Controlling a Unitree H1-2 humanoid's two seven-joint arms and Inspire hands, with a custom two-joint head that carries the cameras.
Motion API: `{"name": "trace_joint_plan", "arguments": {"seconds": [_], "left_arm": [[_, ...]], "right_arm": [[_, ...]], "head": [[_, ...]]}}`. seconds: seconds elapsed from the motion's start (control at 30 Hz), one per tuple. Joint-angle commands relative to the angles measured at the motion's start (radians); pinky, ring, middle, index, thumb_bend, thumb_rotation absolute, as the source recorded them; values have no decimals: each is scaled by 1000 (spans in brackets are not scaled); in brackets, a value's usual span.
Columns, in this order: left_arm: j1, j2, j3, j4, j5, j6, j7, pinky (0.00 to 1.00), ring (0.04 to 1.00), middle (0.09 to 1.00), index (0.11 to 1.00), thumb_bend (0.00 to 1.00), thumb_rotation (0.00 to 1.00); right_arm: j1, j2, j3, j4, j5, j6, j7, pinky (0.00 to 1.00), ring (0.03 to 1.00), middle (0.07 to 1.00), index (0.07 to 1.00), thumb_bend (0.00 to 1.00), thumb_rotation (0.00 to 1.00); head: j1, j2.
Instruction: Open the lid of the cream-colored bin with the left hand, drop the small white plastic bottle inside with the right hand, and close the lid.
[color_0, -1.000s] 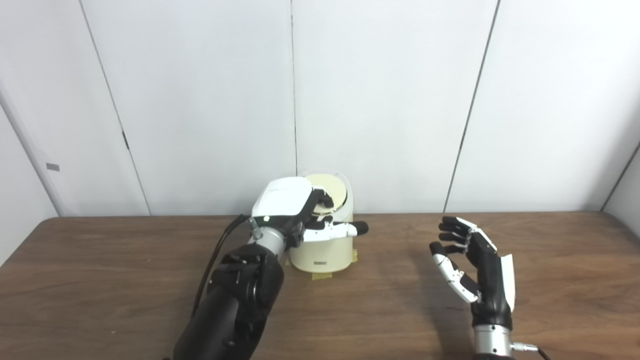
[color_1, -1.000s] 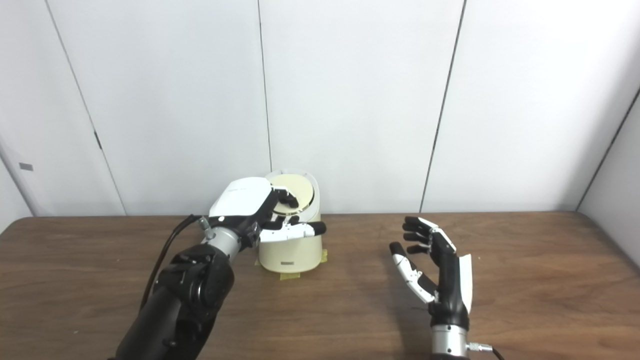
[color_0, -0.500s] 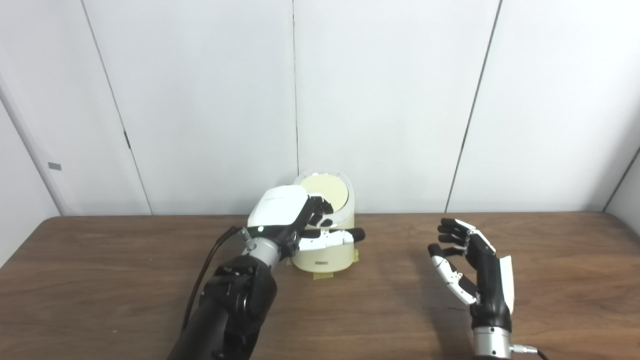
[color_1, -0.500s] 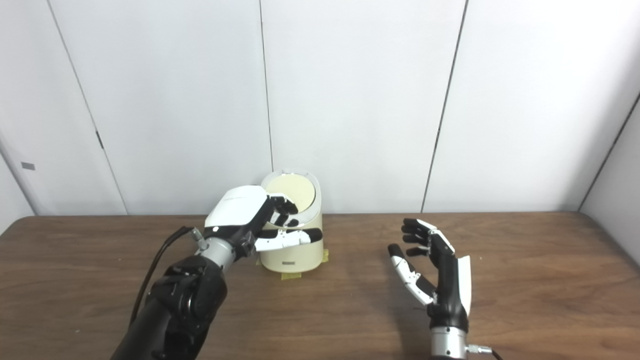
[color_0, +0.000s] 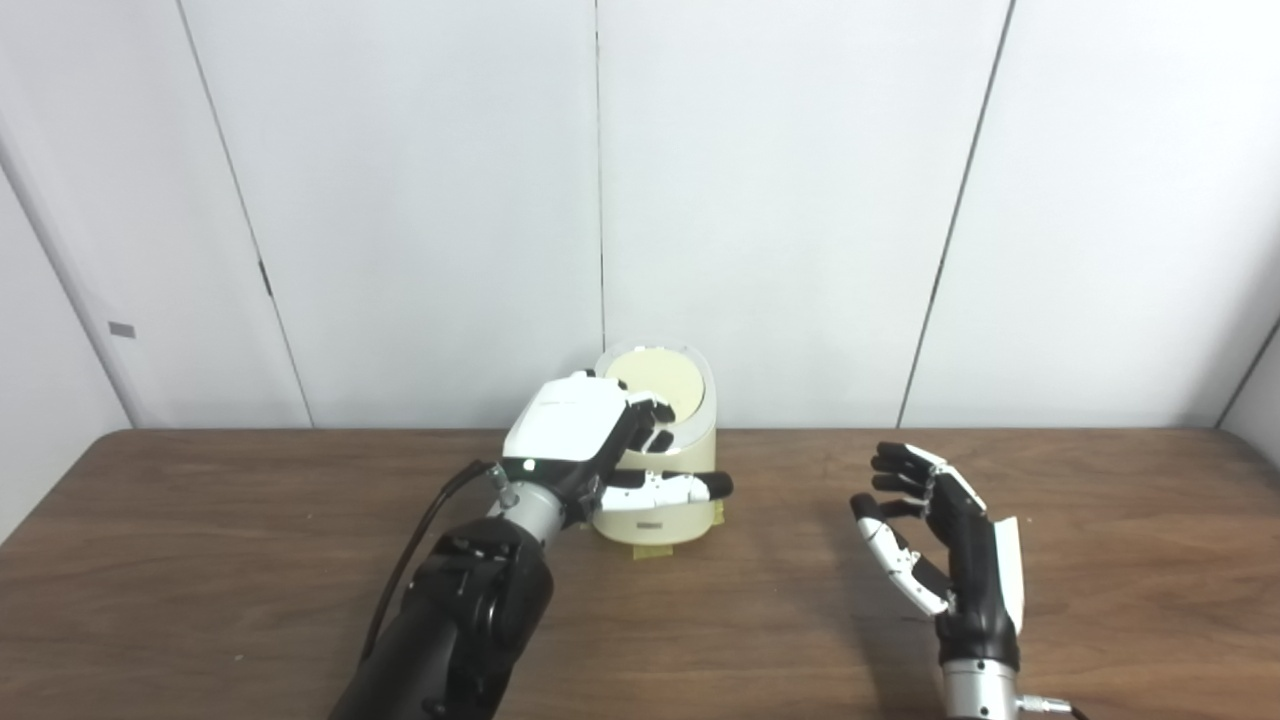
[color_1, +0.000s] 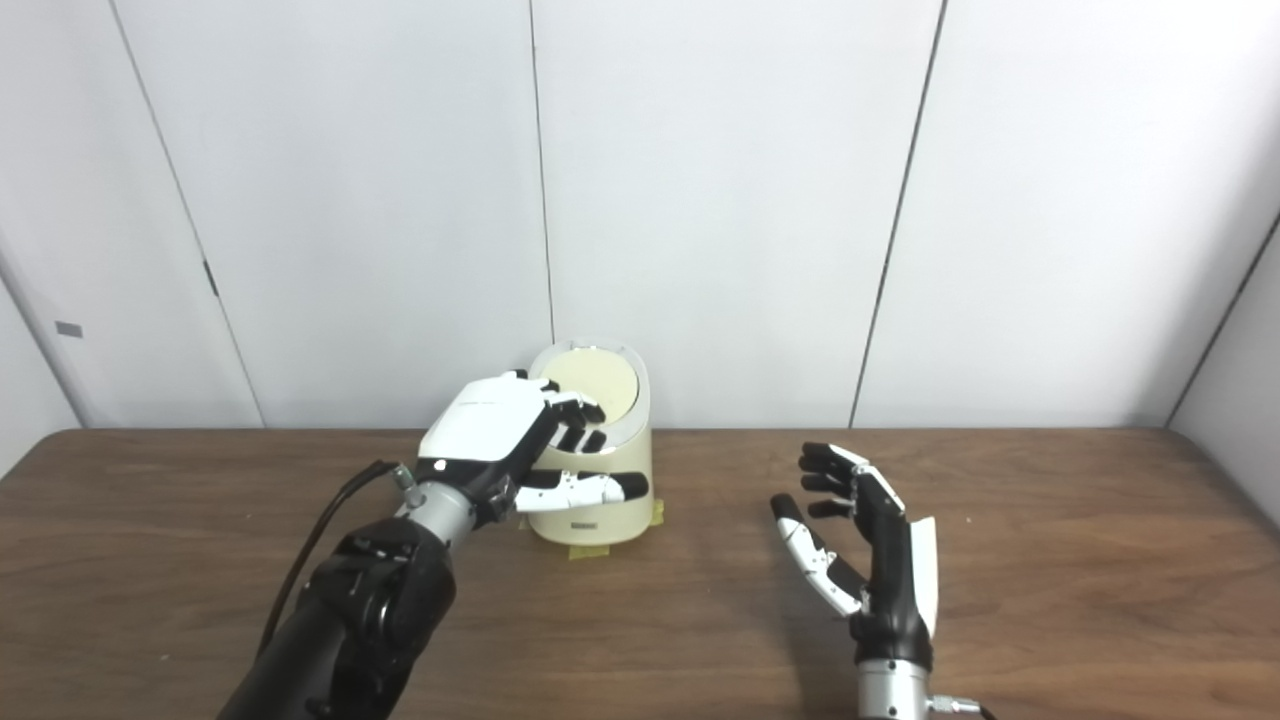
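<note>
Left hand worked center frame, curled on the light, stiff bin (color_0: 660, 505) lid (color_0: 655, 381); right hand (color_0: 945, 545) waited right of center, half-curled and empty.

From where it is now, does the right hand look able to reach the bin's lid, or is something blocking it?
Probably yes, partly. The table between the right hand and the bin is bare, but the left hand lies over the near left part of the lid, leaving only its right side free.
</note>
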Motion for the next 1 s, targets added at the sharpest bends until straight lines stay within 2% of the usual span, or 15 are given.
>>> {"name": "trace_joint_plan", "arguments": {"seconds": [0.0,0.4,0.57,0.63,0.7,0.8,0.9,0.97], "left_arm": [[-33,10,-6,60,16,11,-14,1000,927,832,817,841,1000],[-50,12,-17,82,4,14,-11,1000,921,831,821,839,1000],[-44,10,-2,78,-7,9,28,1000,899,793,782,838,1000],[-39,4,9,76,-16,2,67,1000,879,775,761,829,985],[-31,-8,28,71,-37,-14,130,1000,840,748,733,769,909],[-21,-23,58,63,-83,-60,220,1000,843,762,753,670,830],[-16,-39,92,57,-128,-121,325,986,845,791,780,614,815],[-14,-47,111,54,-154,-165,387,877,831,811,799,576,812]], "right_arm": [[5,14,4,-23,-13,3,0,542,659,683,692,252,383],[-2,16,3,-19,-8,15,1,554,665,687,699,257,370],[-8,19,3,-8,-8,16,-3,559,669,689,699,260,364],[-11,20,3,0,-7,4,-7,559,667,689,699,259,353],[-14,20,4,9,-6,-9,-9,556,666,687,697,257,321],[-14,21,5,10,-10,-5,-10,555,669,689,699,255,332],[-15,21,4,15,-5,-8,-12,559,670,689,699,262,340],[-16,19,4,18,-7,-15,-14,562,671,691,700,261,331]], "head": [[-2,2],[-3,2],[-2,-3],[-1,-6],[-2,-7],[-3,-8],[-2,-9],[-2,-9]]}}
